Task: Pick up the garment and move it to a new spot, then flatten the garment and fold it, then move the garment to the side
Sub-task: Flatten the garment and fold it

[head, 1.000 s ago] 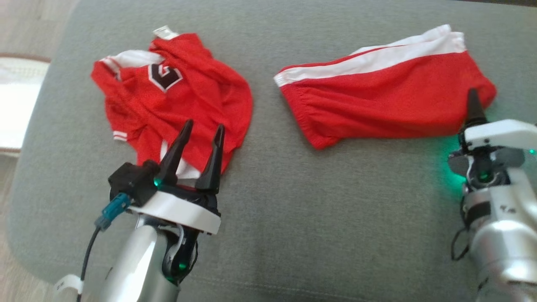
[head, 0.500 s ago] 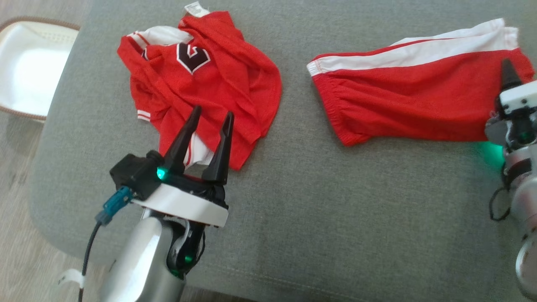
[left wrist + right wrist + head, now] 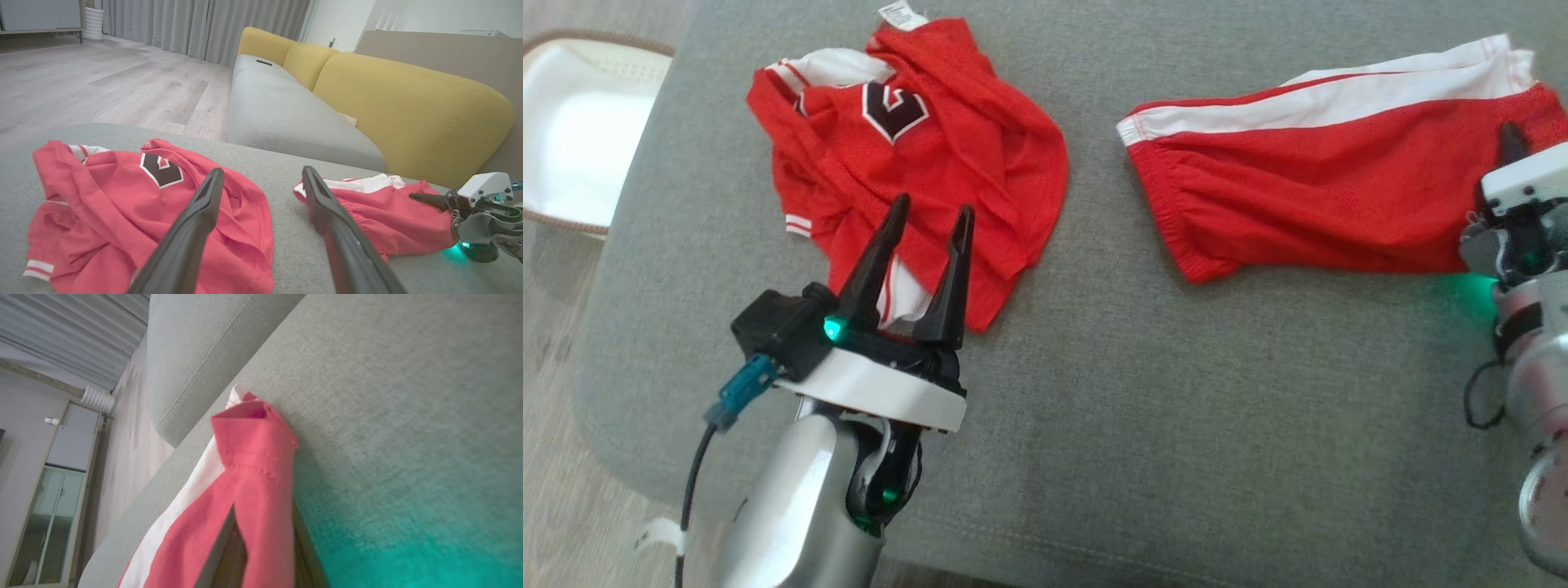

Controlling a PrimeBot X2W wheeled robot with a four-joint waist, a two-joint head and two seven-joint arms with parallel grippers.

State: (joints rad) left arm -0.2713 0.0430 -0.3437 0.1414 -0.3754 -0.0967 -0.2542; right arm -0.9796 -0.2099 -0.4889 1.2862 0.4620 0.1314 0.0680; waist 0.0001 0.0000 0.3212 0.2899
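The right gripper (image 3: 1512, 143) is pinching, jaws closed, a fold of the red shorts (image 3: 1298, 204) at the hem end lying farthest from the jersey (image 3: 931, 147). From that pinch the shorts are stretching their long axis straight toward the jersey, with the waistband end nearest it but apart from it, on the grey cushion (image 3: 1176, 425). The left gripper (image 3: 931, 206) is hovering spread wide over the jersey's near edge, gripping nothing, so the right arm looks better placed to lift.
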